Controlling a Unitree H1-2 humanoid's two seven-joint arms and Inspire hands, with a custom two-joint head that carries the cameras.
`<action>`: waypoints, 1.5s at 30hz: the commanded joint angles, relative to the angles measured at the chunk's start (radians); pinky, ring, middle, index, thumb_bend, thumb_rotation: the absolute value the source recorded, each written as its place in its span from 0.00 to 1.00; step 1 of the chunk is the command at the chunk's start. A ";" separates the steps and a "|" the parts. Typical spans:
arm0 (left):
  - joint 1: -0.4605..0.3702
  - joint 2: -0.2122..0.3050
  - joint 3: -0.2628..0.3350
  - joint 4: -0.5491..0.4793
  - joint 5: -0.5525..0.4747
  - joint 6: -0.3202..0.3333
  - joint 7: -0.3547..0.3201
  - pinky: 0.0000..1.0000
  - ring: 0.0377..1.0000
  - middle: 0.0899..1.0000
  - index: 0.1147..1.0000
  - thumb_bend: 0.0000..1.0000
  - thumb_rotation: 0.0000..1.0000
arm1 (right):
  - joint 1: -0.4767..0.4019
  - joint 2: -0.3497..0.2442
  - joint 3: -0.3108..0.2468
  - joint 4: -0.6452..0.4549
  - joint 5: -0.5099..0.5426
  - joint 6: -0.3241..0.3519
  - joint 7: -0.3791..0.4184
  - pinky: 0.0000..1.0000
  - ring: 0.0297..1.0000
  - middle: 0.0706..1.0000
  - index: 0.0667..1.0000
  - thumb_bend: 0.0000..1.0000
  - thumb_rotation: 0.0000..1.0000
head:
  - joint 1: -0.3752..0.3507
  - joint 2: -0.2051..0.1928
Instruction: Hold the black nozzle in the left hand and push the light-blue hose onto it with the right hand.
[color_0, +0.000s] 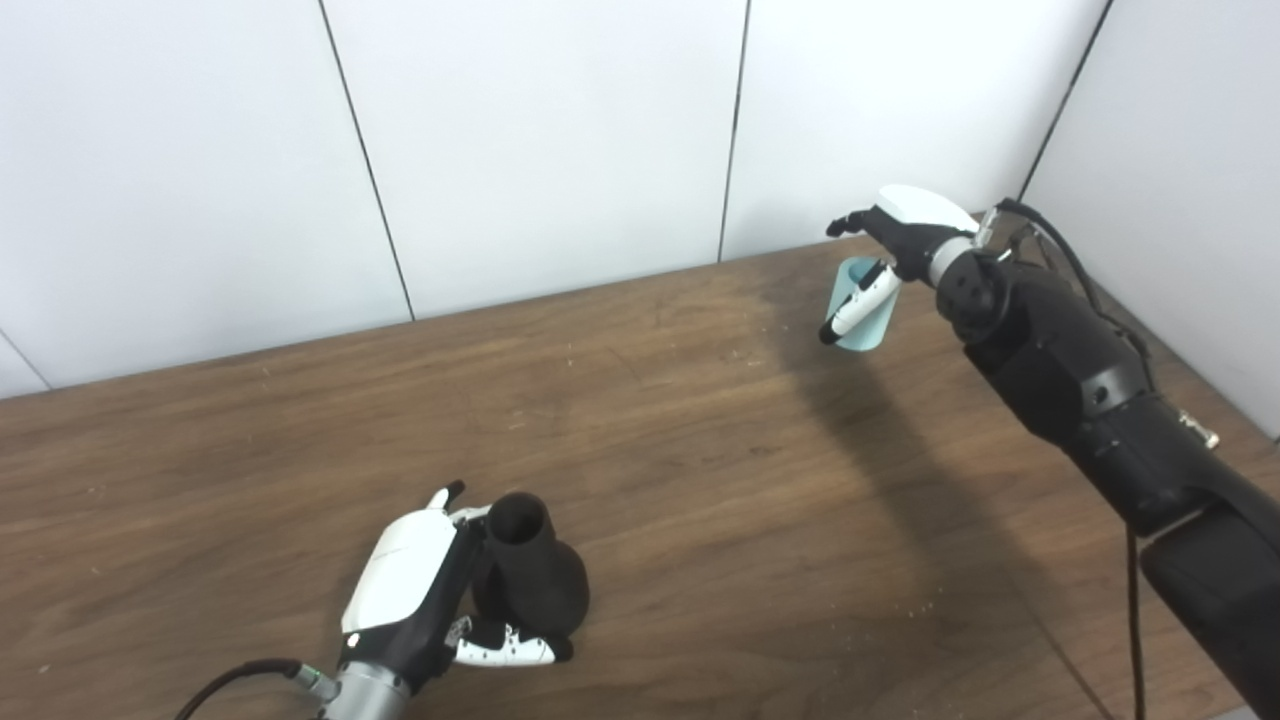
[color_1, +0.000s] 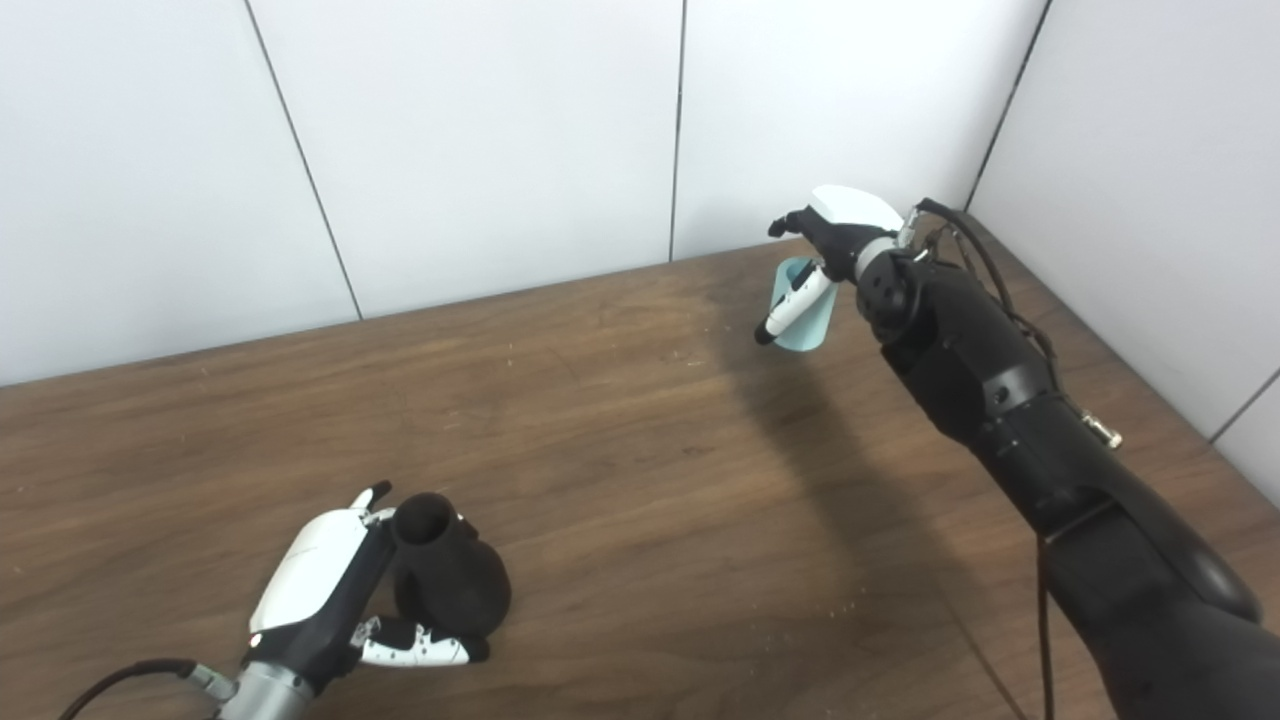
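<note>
A dark wooden table (color_0: 700, 420) meets white wall panels (color_0: 540, 140) in a corner. Near its front edge the left hand (color_0: 420, 590) grips the black nozzle (color_0: 530, 580). Well apart, at the back, the right hand (color_0: 895, 255) is open by the light-blue hose (color_0: 868, 315).

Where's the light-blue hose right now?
The light-blue hose is on the table by the open right hand, near the far right corner, far from the black nozzle.

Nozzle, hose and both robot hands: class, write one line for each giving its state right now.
Black nozzle: upright on the table, narrow open end up, gripped.
Light-blue hose: a short piece, standing on the table, apart from the nozzle.
Left robot hand: shut on the nozzle.
Right robot hand: open by the hose.
</note>
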 joint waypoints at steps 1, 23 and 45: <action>0.047 0.039 -0.016 0.042 0.025 0.036 -0.076 1.00 0.71 0.48 0.39 0.52 0.00 | -0.059 -0.043 -0.008 -0.013 -0.022 -0.013 -0.007 0.86 0.90 0.87 0.83 0.95 0.22 | 0.000 0.000; 0.048 0.035 -0.014 0.027 0.035 0.053 -0.089 1.00 0.71 0.48 0.39 0.52 0.00 | -0.084 -0.052 0.018 0.025 -0.095 0.036 0.099 0.95 0.84 0.80 0.79 0.95 0.08 | 0.009 0.013; 0.051 0.035 -0.025 0.026 0.047 0.047 -0.091 1.00 0.71 0.46 0.40 0.52 0.00 | -0.073 -0.058 0.026 0.036 -0.106 0.019 0.080 0.67 0.69 0.75 0.75 0.89 0.03 | 0.010 0.018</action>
